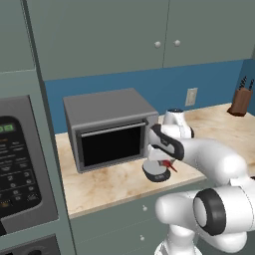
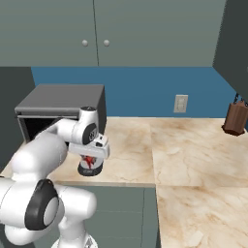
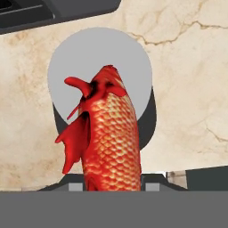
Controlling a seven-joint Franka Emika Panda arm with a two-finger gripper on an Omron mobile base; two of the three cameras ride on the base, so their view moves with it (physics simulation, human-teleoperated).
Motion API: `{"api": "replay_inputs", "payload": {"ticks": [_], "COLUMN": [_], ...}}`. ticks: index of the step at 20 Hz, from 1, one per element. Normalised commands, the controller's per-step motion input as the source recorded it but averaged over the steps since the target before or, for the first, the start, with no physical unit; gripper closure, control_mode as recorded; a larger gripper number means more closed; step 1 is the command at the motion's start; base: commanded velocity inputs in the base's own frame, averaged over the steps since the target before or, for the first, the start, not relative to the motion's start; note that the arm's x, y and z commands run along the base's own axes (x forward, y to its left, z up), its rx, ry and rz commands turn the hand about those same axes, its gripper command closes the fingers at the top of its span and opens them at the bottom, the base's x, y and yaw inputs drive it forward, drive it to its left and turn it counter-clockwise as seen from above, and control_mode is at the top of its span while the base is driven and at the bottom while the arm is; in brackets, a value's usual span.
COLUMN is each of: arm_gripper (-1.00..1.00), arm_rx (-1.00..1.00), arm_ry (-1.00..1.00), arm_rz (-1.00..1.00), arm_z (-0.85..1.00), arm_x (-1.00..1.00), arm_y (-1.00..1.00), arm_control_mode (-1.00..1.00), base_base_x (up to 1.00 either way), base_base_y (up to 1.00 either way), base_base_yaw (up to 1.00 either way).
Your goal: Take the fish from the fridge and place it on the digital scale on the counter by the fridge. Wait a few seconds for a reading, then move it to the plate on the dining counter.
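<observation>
The orange-red fish (image 3: pixel 109 138) hangs lengthwise between my fingertips (image 3: pixel 151 187), with my gripper (image 3: pixel 113 185) shut on it. Directly beneath it is the digital scale (image 3: pixel 100 73), a dark round device with a lighter grey top. From the base views, my gripper (image 1: pixel 164 160) (image 2: pixel 90 156) holds the fish (image 1: pixel 170 166) (image 2: pixel 88 161) just over the scale (image 1: pixel 155 173) (image 2: pixel 90 169), near the front edge of the beige marbled counter (image 1: pixel 109 182) (image 2: pixel 193 145). Whether the fish touches the scale's top I cannot tell. The fridge, plate and dining counter are out of view.
A big grey toaster oven stands behind and to the left of the scale. A tall appliance with a control panel (image 1: pixel 17 164) rises at the left. A knife block (image 1: pixel 241 99) (image 2: pixel 236 118) sits far right. Wall cabinets (image 1: pixel 124 35) hang overhead.
</observation>
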Motion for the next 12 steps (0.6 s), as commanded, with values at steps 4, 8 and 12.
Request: {"api": "replay_inputs", "payload": {"ticks": [4, 8, 12], "arm_gripper": [1.00, 1.00, 1.00], "arm_rx": [0.00, -0.01, -0.01], "arm_ry": [0.00, 0.01, 0.03], "arm_rz": [0.00, 0.00, 0.00], "arm_z": [-0.10, -0.26, -0.31], "arm_x": [0.27, 0.20, 0.01], "arm_y": [0.00, 0.00, 0.00], "arm_control_mode": [-1.00, -1.00, -1.00], "base_base_x": [0.00, 0.00, 0.00], "base_base_y": [0.00, 0.00, 0.00], "base_base_yaw": [0.00, 0.00, 0.00]}}
